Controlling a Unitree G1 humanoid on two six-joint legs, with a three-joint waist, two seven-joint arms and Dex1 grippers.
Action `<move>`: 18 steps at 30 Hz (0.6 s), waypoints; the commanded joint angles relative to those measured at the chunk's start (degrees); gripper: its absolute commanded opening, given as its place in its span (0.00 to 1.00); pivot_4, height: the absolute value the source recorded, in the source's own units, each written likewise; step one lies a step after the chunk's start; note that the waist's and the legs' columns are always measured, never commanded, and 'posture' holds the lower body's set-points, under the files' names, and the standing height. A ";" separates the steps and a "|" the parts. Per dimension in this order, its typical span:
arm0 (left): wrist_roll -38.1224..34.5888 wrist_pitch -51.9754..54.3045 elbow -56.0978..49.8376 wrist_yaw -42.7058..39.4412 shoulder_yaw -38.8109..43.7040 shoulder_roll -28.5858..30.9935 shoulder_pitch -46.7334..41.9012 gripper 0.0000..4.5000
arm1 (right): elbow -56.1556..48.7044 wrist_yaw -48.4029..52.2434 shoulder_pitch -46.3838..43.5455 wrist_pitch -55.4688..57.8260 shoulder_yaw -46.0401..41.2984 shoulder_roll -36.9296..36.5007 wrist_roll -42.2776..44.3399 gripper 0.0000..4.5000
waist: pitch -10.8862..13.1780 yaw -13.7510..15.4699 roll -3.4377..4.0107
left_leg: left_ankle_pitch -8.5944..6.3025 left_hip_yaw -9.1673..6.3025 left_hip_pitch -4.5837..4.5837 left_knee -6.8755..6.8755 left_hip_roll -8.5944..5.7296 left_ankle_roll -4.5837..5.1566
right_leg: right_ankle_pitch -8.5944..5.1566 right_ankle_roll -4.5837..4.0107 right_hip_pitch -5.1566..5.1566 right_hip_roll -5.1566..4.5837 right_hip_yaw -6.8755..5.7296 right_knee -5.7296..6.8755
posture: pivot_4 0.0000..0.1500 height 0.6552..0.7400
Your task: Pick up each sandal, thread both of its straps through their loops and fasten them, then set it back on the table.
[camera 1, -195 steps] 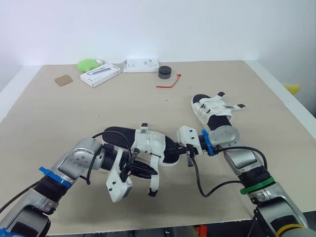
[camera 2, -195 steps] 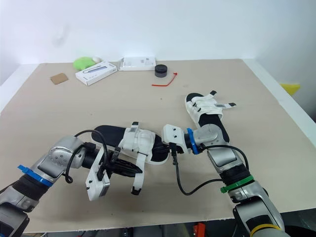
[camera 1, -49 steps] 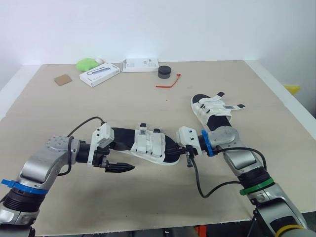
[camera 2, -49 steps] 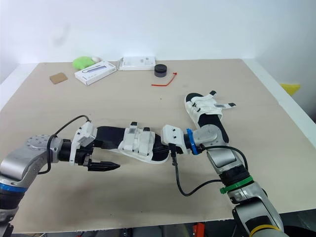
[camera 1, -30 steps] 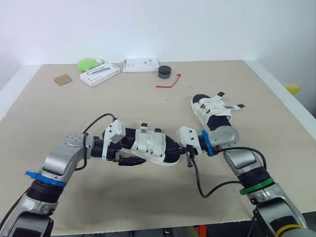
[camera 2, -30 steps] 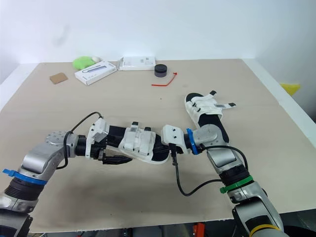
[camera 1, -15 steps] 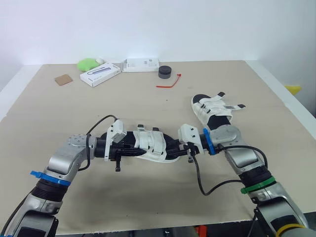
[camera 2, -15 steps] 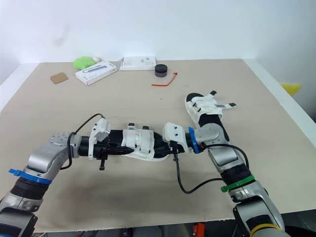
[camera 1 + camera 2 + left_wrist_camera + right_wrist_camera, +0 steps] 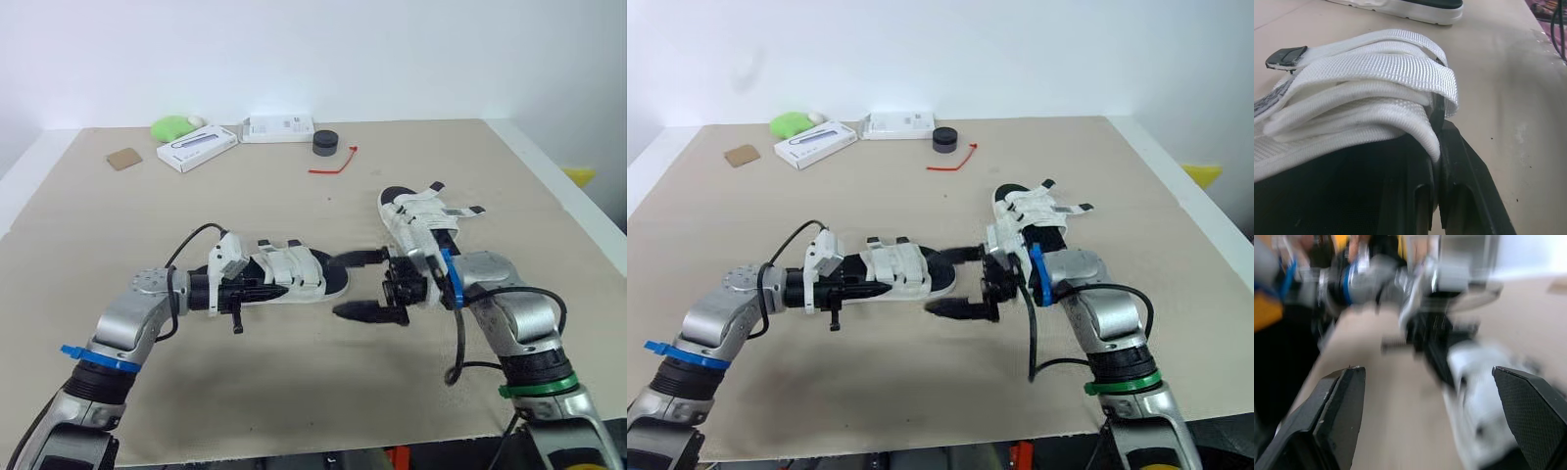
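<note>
Left gripper [image 9: 263, 290] is clamping the near sandal [image 9: 294, 273] at its heel end (straps lying across its top). Right gripper [image 9: 361, 284] is gaping wide just off that sandal's toe. Second sandal [image 9: 421, 211] is lying to the near sandal's right, farther back.

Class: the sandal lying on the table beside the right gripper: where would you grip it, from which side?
Probably pinch the loose sandal's bare black sole end, coming from the robot's side with the open right gripper; its unfastened straps splay rightwards.
</note>
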 commanded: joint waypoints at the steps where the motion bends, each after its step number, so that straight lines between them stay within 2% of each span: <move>1: 1.22 -2.06 -1.31 6.96 4.35 -1.72 -1.18 0.00 | -2.30 -1.71 -1.84 -0.02 -1.00 0.12 0.86 0.99 | 0.00 0.06 0.00 | 0.01 0.00 0.00 0.00 -0.02 0.01 | 0.01 0.01 0.01 -0.03 0.00 0.00 | 1.00 1.00; 8: 6.39 -2.47 8.29 26.40 11.72 -5.65 -9.57 0.00 | 2.19 -3.53 -4.05 -5.25 1.84 1.39 -4.75 0.99 | 0.00 0.04 0.00 | 0.01 0.04 -0.05 0.00 -0.09 0.01 | 0.07 0.06 -0.01 -0.12 0.02 -0.06 | 1.00 1.00; 10: 7.75 -2.05 12.06 32.19 13.74 -6.72 -12.36 0.00 | 3.68 -4.47 -4.81 -6.07 2.49 2.06 -6.40 0.99 | 0.00 0.02 0.00 | 0.01 0.03 -0.07 0.00 -0.08 0.01 | 0.20 -0.14 -0.02 -0.13 0.00 -0.08 | 1.00 1.00; 18: 10.71 -2.50 20.49 45.92 17.10 -10.73 -17.03 0.00 | 7.83 -4.72 -7.71 -8.82 3.05 4.01 -8.66 0.99 | 0.00 0.19 -0.01 | -0.04 0.00 -0.17 -0.01 -0.20 -0.06 | 0.33 -0.16 -0.06 -0.40 -0.07 -0.10 | 1.00 1.00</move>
